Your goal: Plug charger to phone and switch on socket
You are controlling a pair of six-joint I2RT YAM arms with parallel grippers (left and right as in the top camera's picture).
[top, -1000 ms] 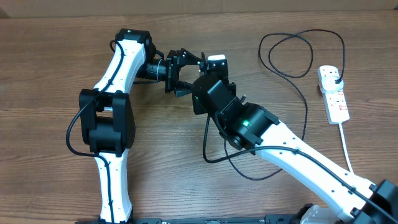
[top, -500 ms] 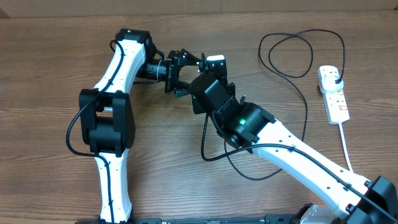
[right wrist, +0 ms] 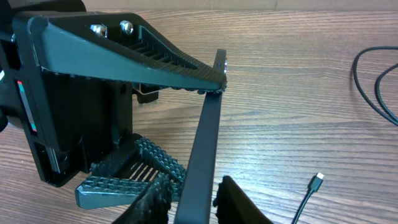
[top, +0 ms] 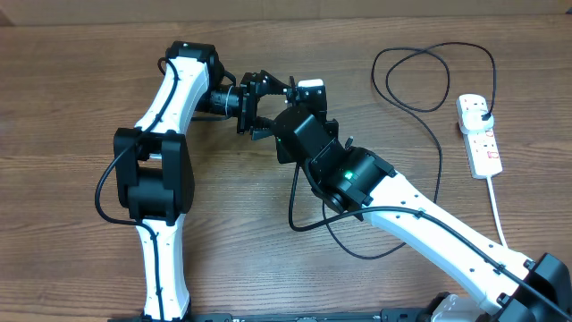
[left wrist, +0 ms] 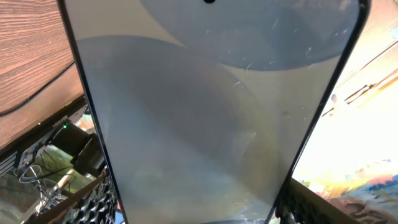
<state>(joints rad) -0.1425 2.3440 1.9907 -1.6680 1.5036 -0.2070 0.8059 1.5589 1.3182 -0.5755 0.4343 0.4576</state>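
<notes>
Held in place since a second ago, right fingers (right wrist: 239, 202) narrowing onto the near edge of the phone (left wrist: 205, 124); actual contact impossible to tell. Phone upright and edge-on, clamped between the left fingers (right wrist: 143, 53) over the middle of the table (right wrist: 298, 93). Plugging step barely begun: charger (top: 429, 89) connector tip (right wrist: 318, 178) lying loose just right. Next, probably: steady the phone, fetch that tip, line it up. Socket (top: 480, 134) far right, not yet touched.

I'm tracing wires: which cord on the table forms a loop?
The thin black charger, looping beside the socket; the thick white cord runs nearly straight.
</notes>
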